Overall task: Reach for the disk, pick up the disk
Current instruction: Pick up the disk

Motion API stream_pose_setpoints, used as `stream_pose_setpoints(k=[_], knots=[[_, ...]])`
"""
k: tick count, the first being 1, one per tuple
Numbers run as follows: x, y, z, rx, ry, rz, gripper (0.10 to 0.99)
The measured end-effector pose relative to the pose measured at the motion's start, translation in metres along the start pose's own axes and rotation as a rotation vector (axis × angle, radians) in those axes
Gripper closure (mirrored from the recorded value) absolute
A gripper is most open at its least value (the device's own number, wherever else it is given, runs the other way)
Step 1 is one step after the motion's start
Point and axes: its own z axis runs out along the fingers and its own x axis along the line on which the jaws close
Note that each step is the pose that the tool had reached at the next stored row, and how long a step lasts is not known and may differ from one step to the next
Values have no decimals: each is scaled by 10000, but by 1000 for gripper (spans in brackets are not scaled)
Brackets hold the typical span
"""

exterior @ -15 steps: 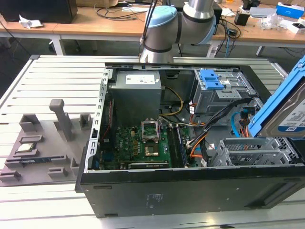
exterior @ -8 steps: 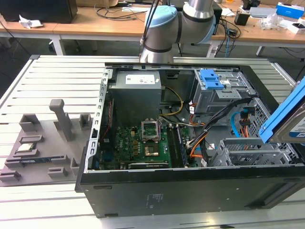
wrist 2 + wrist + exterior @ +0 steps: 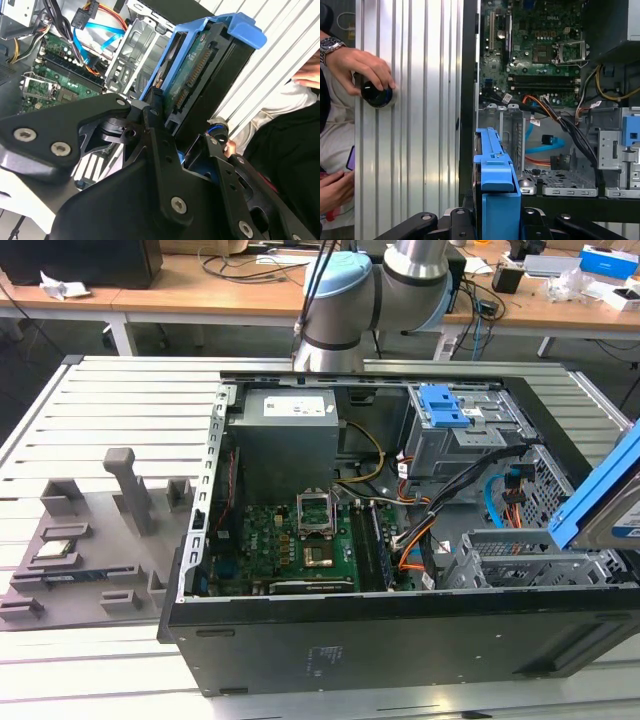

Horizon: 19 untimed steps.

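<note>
The robot's hand [image 3: 187, 142] is clamped on the disk [image 3: 200, 75], holding it tilted in the air above the open computer case [image 3: 400, 640] on the bench [image 3: 100, 400].

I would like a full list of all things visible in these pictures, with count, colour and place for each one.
disk: one, silver with a blue bracket, lifted out of the case and clamped between the gripper's fingers, at the exterior view's right edge.
computer case: one, black, lying open on the slatted table.
motherboard: one, green, on the floor of the case.
power supply: one, grey, at the far side of the case.
drive cage: one, grey metal with a blue latch on top, far right corner of the case in the exterior view.
fixture tray: one, grey, at the exterior view's left of the case.
slatted table: one, light grey, under everything.
person's hands: two, one on a small dark round object on the table, the other at the first wrist view's lower left.
gripper: one, black, shut on the disk.
</note>
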Motion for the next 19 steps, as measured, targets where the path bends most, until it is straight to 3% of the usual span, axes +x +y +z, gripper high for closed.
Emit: stream_pose_setpoints(k=[8,19], knots=[[-6,-22,103,0,34,1,725],[-15,-9,110,0,35,0,725]])
